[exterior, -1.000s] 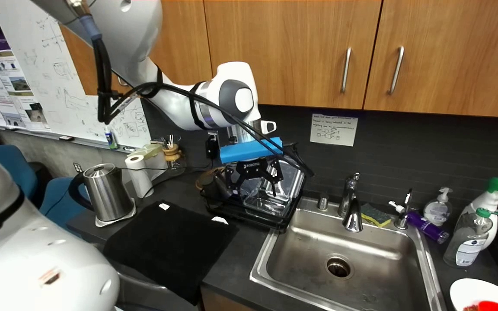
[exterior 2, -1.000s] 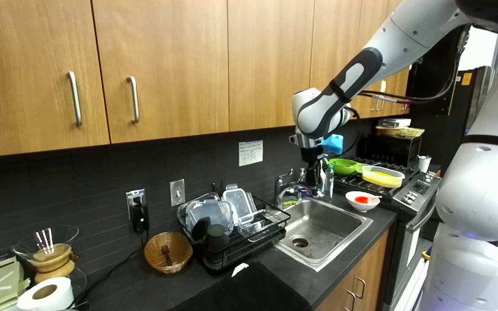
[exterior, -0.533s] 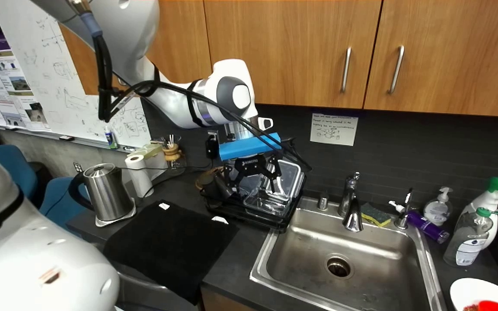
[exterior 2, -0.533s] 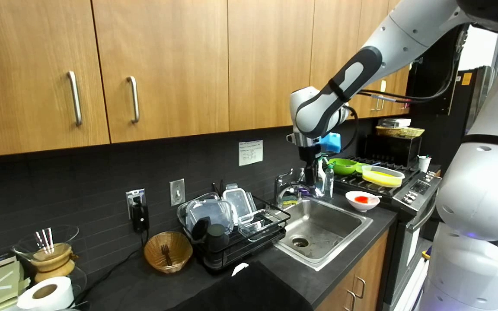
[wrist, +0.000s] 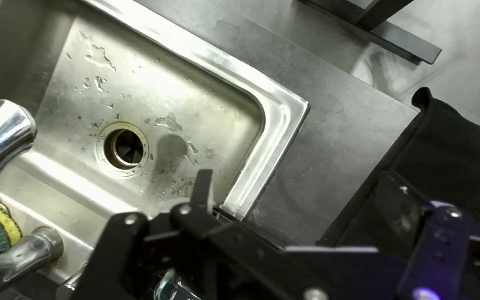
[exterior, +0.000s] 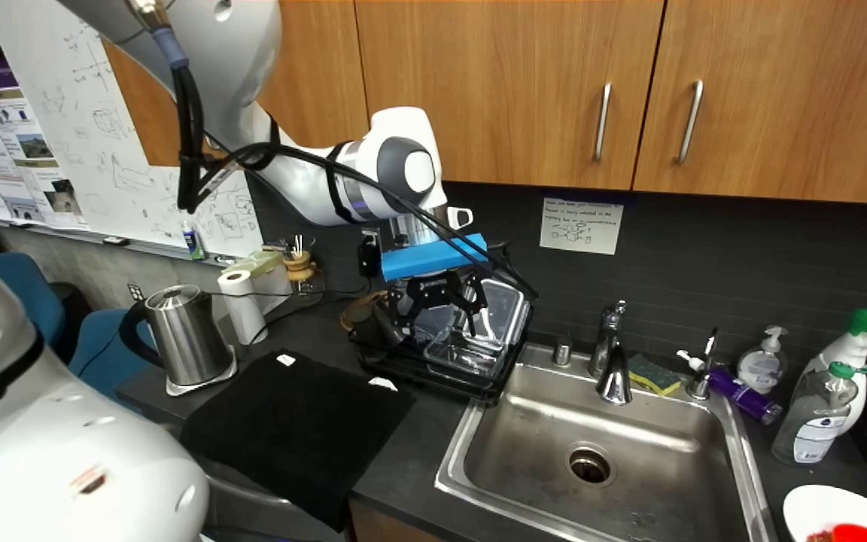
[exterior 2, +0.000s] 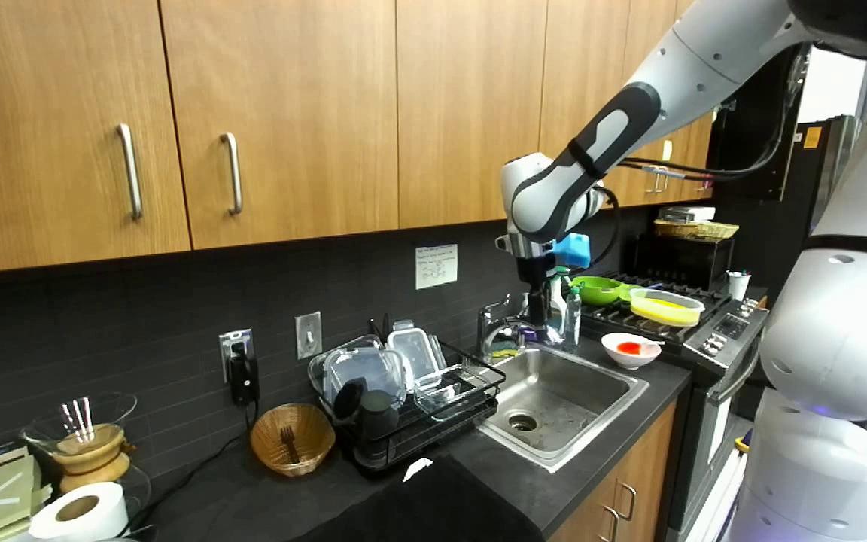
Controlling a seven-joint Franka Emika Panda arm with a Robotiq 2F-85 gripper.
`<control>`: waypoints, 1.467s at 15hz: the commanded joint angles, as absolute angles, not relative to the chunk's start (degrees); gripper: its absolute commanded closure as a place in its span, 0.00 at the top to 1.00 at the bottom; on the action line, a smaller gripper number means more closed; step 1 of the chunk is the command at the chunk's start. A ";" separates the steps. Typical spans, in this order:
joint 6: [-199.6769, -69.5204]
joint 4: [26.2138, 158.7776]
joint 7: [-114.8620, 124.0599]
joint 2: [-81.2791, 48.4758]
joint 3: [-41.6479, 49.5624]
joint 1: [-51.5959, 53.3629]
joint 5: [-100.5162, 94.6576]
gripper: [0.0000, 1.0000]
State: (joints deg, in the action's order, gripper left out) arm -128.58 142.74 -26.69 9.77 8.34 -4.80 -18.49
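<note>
The gripper (exterior: 439, 324) is held above the counter, released, with its fingers (wrist: 201, 185) spread wide apart. In the wrist view, a strip of dark countertop (wrist: 319, 158) is framed beyond them, between the corner of a stainless-steel sink (wrist: 206, 116) and a black cloth (exterior: 298, 429). The dish rack (exterior 2: 437, 435) is placed just beside the sink; in an exterior view it is partly covered by the gripper, and whether it lies directly beneath the fingers cannot be told. In the rack, a clear food container (exterior 2: 366, 370) is propped on edge, a glass container (exterior 2: 452, 395) is laid toward the sink, and a dark cup (exterior 2: 378, 414) is set at the end near a wicker basket (exterior 2: 317, 436), in which a fork (exterior 2: 289, 444) is seen. Behind the basin, a chrome faucet (wrist: 4, 133) is mounted, with a yellow-and-green sponge (exterior: 655, 374) placed beside it; around the drain (wrist: 122, 148), wet patches are seen. Farther off, a steel kettle (exterior: 189, 339) and a paper towel roll (exterior: 241, 305) are stood past the cloth. Past the sink, a purple bottle (exterior: 744, 395), a spray bottle (exterior: 838, 352) and a white bowl (exterior 2: 624, 363) with red contents are placed near the stove (exterior 2: 731, 335), on which a green pan (exterior 2: 595, 291) is set. At the back, a handwritten note (exterior 2: 436, 266) is fixed below the wooden cabinets (exterior 2: 471, 113).
</note>
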 commanded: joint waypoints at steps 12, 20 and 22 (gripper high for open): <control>-131.79 138.56 -30.93 -0.94 4.21 -2.85 -13.99 1.00; -131.58 140.03 -29.85 -2.45 2.86 -2.03 -14.31 1.00; -132.04 141.13 -29.42 -2.55 2.10 -1.71 -14.16 1.00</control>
